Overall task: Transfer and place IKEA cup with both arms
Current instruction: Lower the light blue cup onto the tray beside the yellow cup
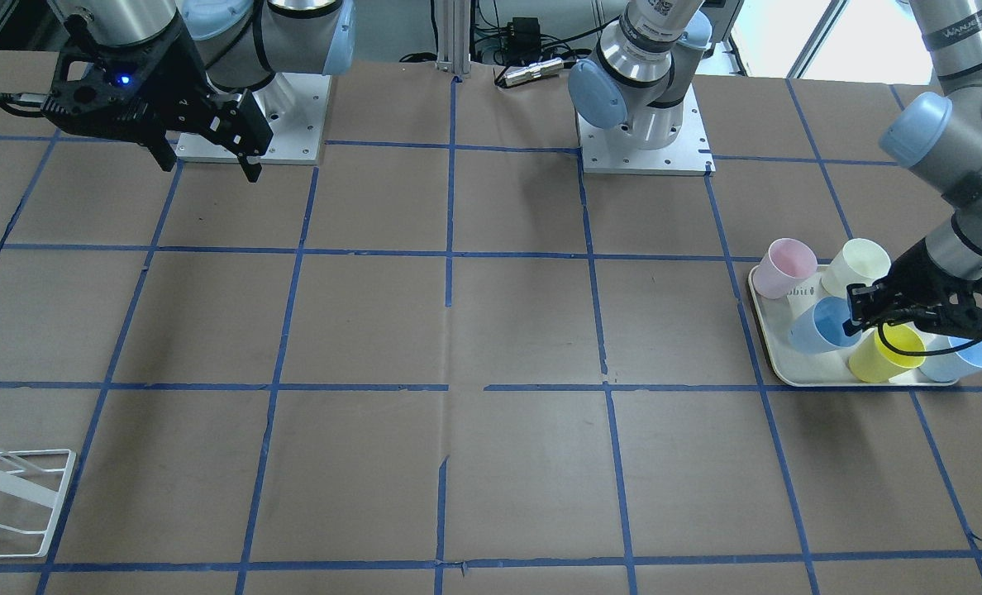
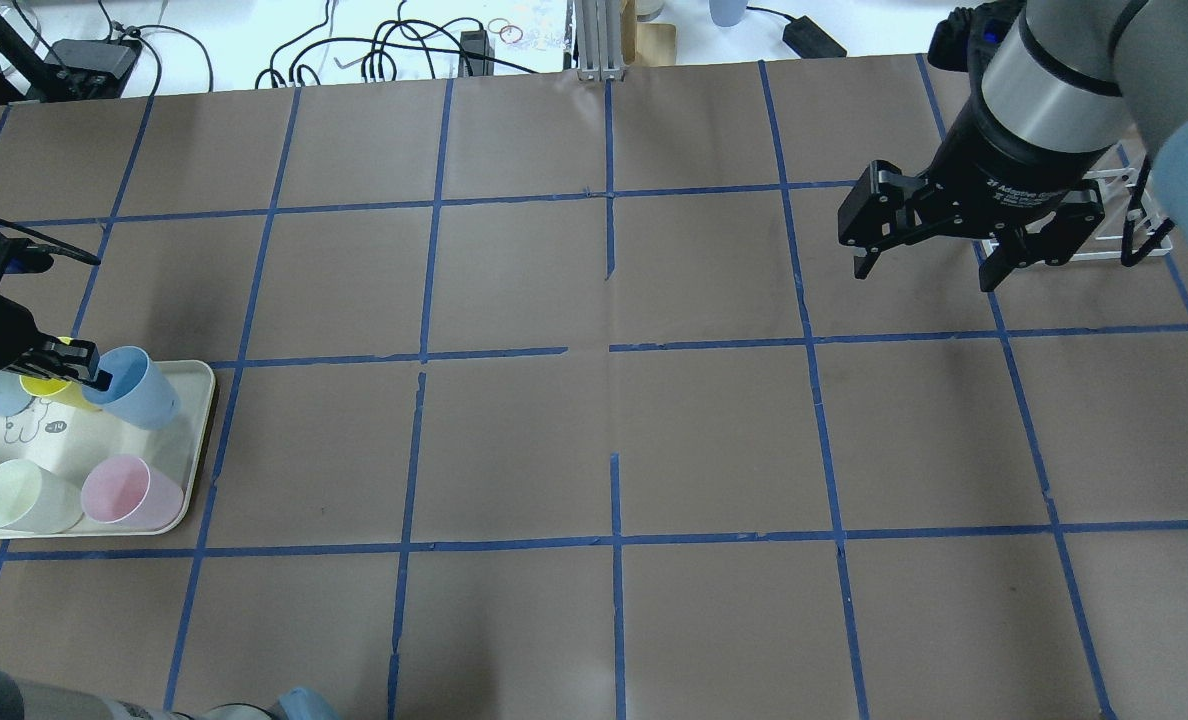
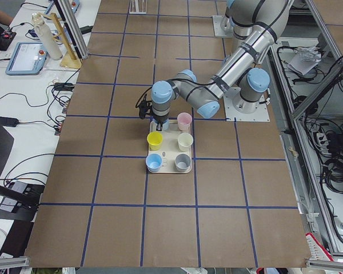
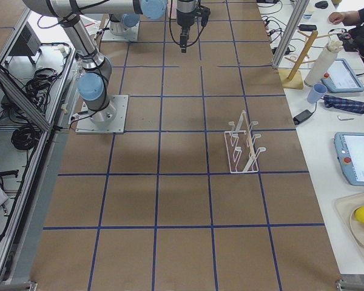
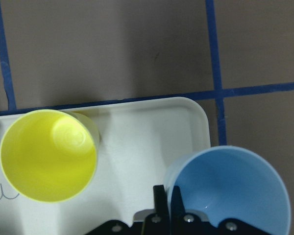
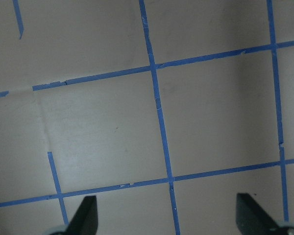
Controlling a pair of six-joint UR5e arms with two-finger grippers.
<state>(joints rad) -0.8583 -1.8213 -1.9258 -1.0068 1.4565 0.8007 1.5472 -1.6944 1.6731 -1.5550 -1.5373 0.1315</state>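
Observation:
The IKEA cup [image 1: 817, 326], a light blue tumbler, is at the tray's inner far corner and leans a little; it also shows in the overhead view [image 2: 139, 390] and the left wrist view [image 5: 230, 191]. My left gripper [image 1: 856, 318] is shut on its rim, one finger inside and one outside [image 5: 167, 203]. The white tray [image 1: 768, 351] lies at the table's left end. My right gripper [image 2: 924, 277] is open and empty, high above the table's right side [image 1: 208, 165]; its view shows only bare paper between the fingers [image 6: 169, 218].
The tray also holds a pink cup [image 1: 788, 266], a cream cup [image 1: 859, 264], a yellow cup [image 1: 888, 351], a second light blue cup [image 1: 966, 359] and a grey cup [image 3: 183, 162]. A white wire rack [image 2: 1124, 230] stands behind the right gripper. Blue tape grids the brown table.

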